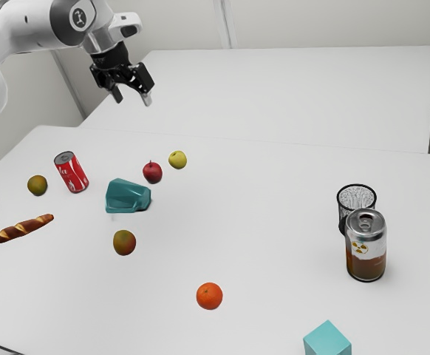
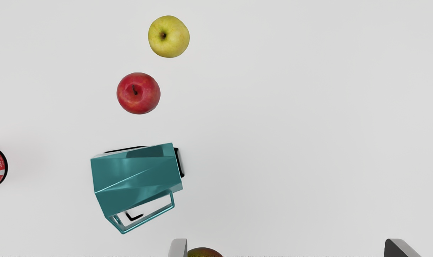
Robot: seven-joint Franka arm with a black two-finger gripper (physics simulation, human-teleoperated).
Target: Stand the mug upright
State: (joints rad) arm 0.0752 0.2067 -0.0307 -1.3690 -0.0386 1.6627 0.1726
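At the exterior view's left, a baguette (image 1: 21,228) lies along the desk (image 1: 274,222), with a greenish-brown fruit (image 1: 37,185) beyond it. Next comes a red can (image 1: 71,172), apparently standing on its base.

Farther right, a mottled mango-like fruit (image 1: 124,242) rests nearer the camera than the teal mug (image 1: 128,196), the one thing the task concerns. The mug lies on its side on the desk, its long axis roughly level, so it is not upright. Its angular body probably rests on a flat facet, which would keep it from rolling. The handle (image 2: 150,219) sticks out on the side facing the mottled fruit, leaving the opposite flank free of it. Which end is the mouth is hard to tell.

Above and behind the mug hangs the gripper (image 1: 132,99), open and empty, its fingers (image 2: 179,248) spread wide apart. Held that high, it stays clear of everything below and has room for the hand to turn; the wide spread would suit taking a body as broad as the mug's.

Just beyond the mug sit a red apple (image 1: 152,172) and then a yellow apple (image 1: 177,160), close enough to matter if the mug swings that way. An orange (image 1: 209,296) lies nearer the camera. Toward the right are a turquoise block (image 1: 327,341), an upright dark-rimmed cup (image 1: 356,198) and, partly in front of it, a standing silver-topped can (image 1: 366,245), all well away from the mug.
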